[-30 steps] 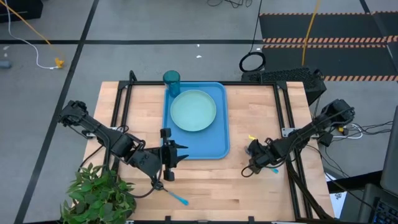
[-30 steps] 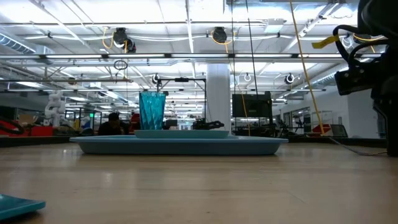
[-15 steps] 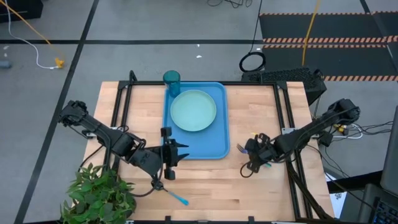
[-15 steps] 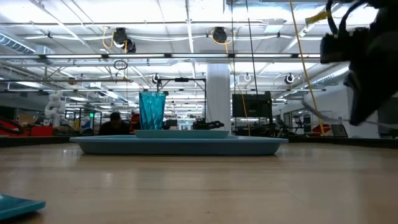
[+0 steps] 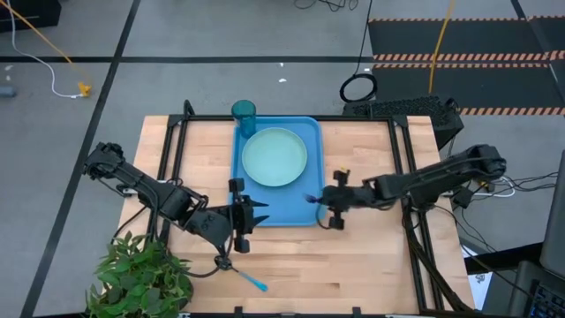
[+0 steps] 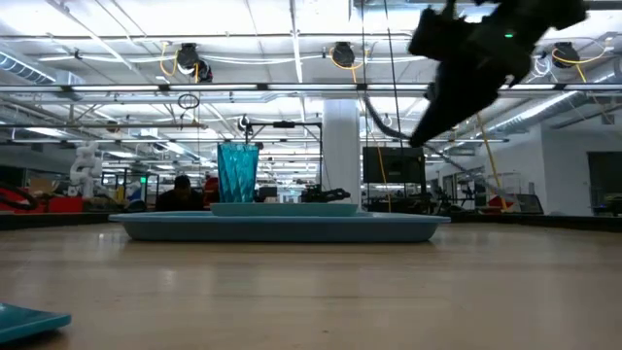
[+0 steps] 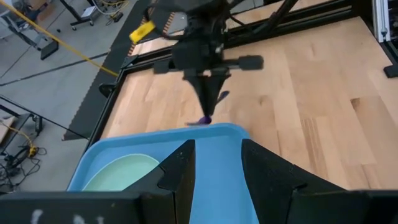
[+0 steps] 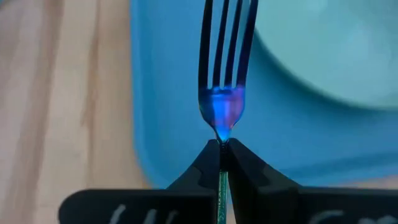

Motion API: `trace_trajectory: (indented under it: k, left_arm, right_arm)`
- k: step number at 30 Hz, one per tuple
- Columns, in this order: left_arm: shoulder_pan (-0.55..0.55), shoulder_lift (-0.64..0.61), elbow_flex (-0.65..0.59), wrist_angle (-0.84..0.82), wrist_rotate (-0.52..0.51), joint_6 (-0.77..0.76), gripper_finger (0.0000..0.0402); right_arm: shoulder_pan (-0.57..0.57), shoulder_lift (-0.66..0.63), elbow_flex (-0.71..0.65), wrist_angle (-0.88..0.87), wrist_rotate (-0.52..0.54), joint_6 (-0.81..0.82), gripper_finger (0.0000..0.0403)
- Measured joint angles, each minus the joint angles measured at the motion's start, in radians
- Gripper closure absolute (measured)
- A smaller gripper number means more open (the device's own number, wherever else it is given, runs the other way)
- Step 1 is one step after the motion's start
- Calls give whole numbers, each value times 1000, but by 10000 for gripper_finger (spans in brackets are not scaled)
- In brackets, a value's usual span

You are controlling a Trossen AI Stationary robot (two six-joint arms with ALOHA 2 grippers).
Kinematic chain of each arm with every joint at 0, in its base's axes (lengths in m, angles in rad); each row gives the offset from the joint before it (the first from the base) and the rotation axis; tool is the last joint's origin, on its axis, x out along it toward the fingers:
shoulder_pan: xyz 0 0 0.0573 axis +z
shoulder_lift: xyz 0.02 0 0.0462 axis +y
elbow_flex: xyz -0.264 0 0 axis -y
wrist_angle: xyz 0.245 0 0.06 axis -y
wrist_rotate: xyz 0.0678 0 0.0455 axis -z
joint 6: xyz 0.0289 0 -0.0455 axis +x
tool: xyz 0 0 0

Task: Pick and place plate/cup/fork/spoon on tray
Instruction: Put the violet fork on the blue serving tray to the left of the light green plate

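Left fingers (image 5: 250, 215) released, hovering at the near-left corner of the large bright blue rectangular plastic tray (image 5: 305, 208). Small translucent teal tumbler (image 5: 244, 113) on the tray's far-left corner; round pale mint-green plate (image 5: 274, 157) just beside it. Right fingers (image 8: 222, 149) clenched on the slim pronged utensil (image 8: 225, 62), prongs over the tray's right rim, above the wooden bench (image 5: 371, 256).

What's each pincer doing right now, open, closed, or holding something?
Left pincer: open, empty, by the tray's near edge.
Right pincer: shut on the fork, held over the tray's right edge.
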Motion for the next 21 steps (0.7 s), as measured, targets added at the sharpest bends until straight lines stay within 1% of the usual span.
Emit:
trace_trajectory:
  k: [8,13,16,18,21]
  left_arm:
    - [0,0,0,-76,0,-64,268]
    - [-7,0,0,-140,0,-118,268]
    - [-10,0,0,-178,0,-143,268]
    - [-9,0,0,-202,0,-154,268]
    - [-9,0,0,-213,-1,-158,268]
  right_arm:
    - [-103,199,237,-6,-93,-215,402]
    - [-150,324,357,-4,-106,-341,402]
    - [-172,400,404,0,-161,-382,401]
    - [-181,450,433,2,-179,-395,401]
    - [-190,512,464,-2,-224,-406,400]
